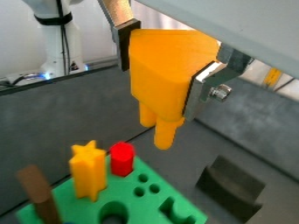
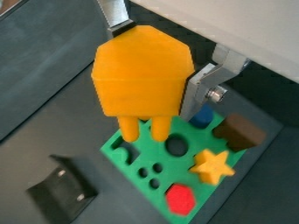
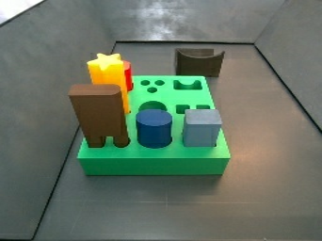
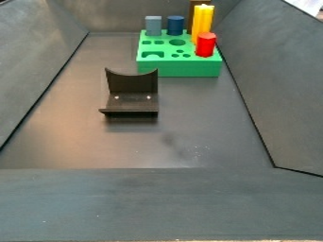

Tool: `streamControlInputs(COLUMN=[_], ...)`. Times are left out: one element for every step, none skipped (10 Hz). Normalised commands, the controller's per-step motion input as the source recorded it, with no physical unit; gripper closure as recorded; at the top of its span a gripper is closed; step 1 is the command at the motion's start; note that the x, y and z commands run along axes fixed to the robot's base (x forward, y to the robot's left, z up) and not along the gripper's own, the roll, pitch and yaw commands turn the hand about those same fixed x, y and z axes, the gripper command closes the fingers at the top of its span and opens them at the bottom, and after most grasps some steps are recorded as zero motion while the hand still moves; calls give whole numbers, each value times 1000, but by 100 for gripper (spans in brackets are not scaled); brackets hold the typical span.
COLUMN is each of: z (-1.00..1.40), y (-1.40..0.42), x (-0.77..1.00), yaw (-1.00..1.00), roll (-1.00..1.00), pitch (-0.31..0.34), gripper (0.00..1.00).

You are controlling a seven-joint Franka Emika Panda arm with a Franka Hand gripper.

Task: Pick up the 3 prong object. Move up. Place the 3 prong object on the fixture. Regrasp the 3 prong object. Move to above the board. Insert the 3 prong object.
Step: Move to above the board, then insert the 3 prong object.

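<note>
We see the gripper (image 1: 170, 66) clamped on the 3 prong object (image 1: 163, 74), prongs pointing down, in both wrist views. It hangs in the air above the board (image 2: 146, 166), clear of its holes. The fixture (image 4: 130, 93) stands empty, well apart from the board.

One gripper (image 1: 170, 74) above, one 3 prong object (image 1: 163, 74), one board (image 3: 170, 155), one fixture (image 4: 130, 93), five standing blocks.

Green board (image 4: 180, 62) with pegs, dark fixture (image 4: 128, 93) nearer, apart, no claw
</note>
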Motion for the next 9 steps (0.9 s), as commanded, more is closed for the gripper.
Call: streamControlInputs(z=[31, 21, 16, 11, 10, 0, -266, -706, -880], y=[-40, 23, 38, 39, 39, 34, 86, 200, 0], x=[-205, -189, -182, -154, -132, 0, 163, 0, 231], yaw=[-75, -44, -34, -14, -11, 0, 0, -6, -49], roll=[-993, -713, -580, -373, -297, 0, -129, -237, -14], pitch=[-264, -248, -236, -199, -177, 0, 116, 0, 160], gripper=[100, 100, 100, 100, 100, 100, 100, 100, 100])
